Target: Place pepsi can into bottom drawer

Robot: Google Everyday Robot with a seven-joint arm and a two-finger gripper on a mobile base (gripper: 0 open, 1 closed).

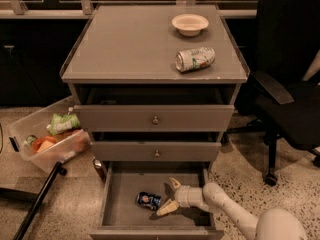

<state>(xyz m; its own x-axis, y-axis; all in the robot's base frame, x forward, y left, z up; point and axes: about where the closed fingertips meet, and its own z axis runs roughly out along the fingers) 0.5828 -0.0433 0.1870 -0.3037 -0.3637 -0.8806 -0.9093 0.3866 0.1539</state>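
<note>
The pepsi can [149,200], dark blue with a round logo, lies on its side on the flat floor of the open bottom drawer [125,211]. My gripper [170,195] is inside the drawer just right of the can. Its fingers are spread apart and hold nothing, one fingertip [174,183] up and back, the other near the can. My white arm reaches in from the lower right.
A silver-white can with green markings [195,58] lies on the cabinet top near a cream bowl [190,24]. Two knobbed drawers sit above. A clear bin of snacks [47,139] stands at the left, a black office chair [287,94] at the right.
</note>
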